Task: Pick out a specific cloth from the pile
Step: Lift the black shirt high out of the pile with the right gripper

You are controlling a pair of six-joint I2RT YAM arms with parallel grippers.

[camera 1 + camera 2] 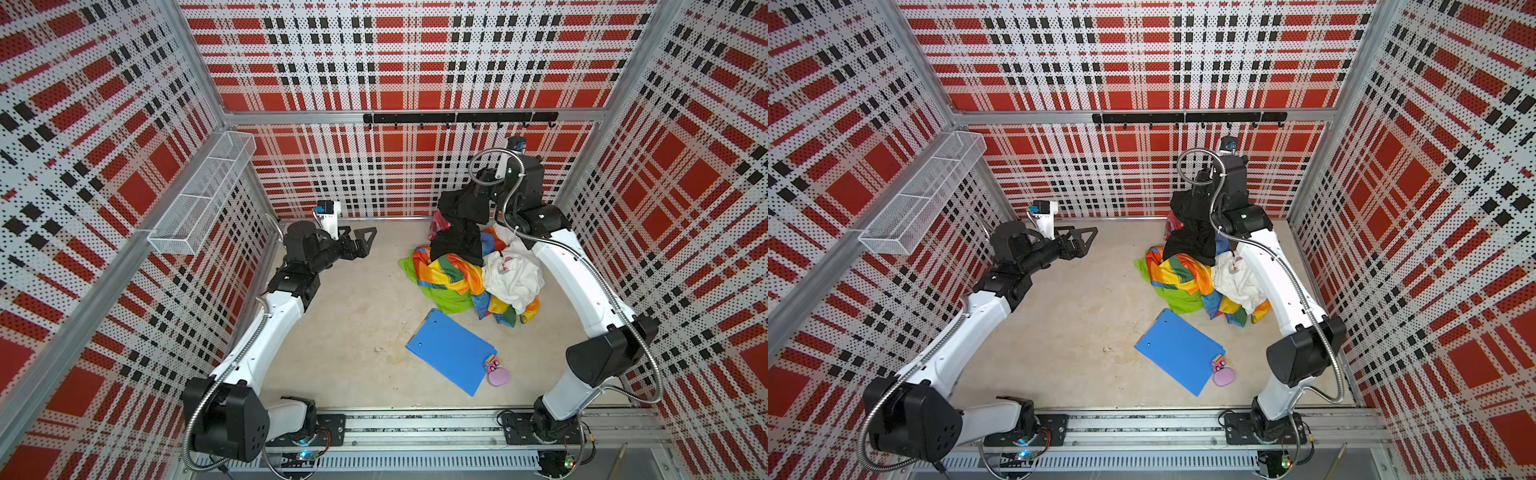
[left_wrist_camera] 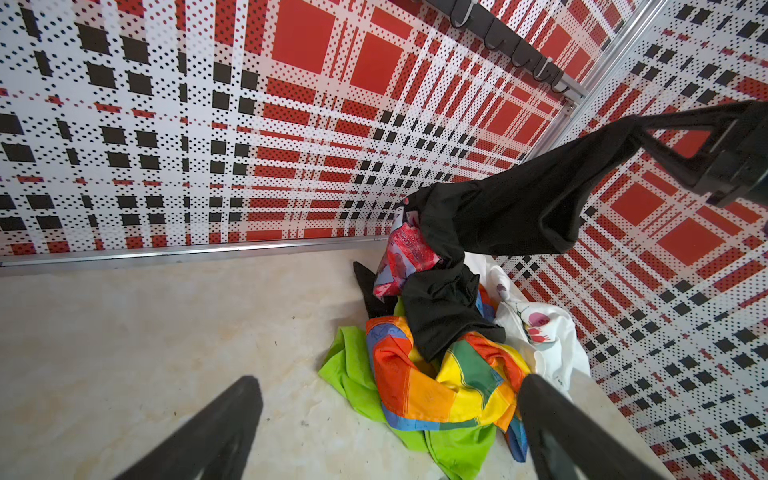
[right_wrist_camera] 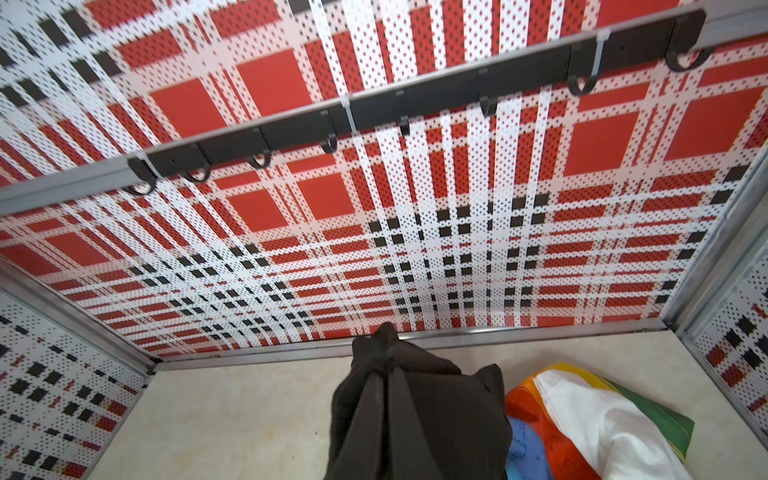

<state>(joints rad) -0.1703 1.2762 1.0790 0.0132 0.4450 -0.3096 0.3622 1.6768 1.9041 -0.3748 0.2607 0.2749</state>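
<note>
Cloth (image 1: 457,245) near-vertical (tail on pile (image 1: 455,277))

- I see my left arm (image 1: 266,328): white shells, black joints, ribbed silver conduit.
- Right arm (image 1: 582,286) matches.
- Left gripper (image 1: 361,237): black triangular-framed fingers.

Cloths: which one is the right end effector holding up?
The black cloth with the red printed patch, pinched in the right end effector; the rainbow cloth, white shirt and green cloth lie ungripped below.
</note>
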